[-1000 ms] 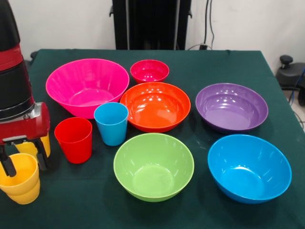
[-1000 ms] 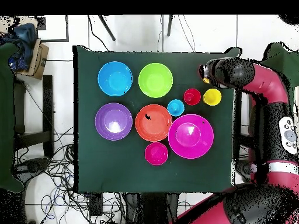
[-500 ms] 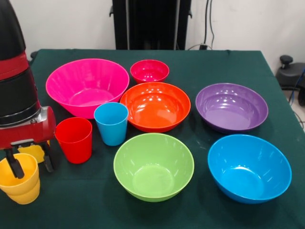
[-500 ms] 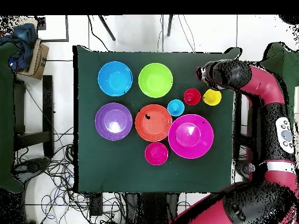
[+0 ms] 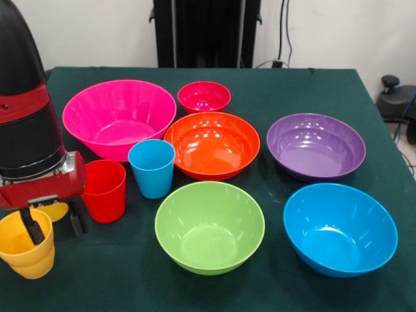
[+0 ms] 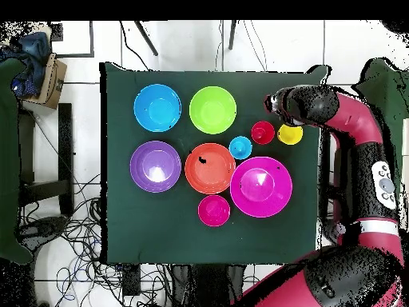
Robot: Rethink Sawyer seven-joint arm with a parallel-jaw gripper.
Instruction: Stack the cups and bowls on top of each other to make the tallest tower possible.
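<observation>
While its jaws stand apart, the black gripper [image 5: 51,224] straddles the glossy yellow plastic cups' [image 5: 26,244] rim — gripping nothing. Just beside them stands the red plastic tumbler [image 5: 104,190].

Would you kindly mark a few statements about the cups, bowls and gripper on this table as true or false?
1. The red cup stands upright beside the light blue cup. True.
2. The lime green bowl sits inside the orange bowl. False: each rests separately on the table.
3. The gripper has one finger inside the front yellow cup. True.
4. The purple bowl is upside down. False: it is upright.
5. The small pink-red bowl holds a cup. False: it is empty.
</observation>
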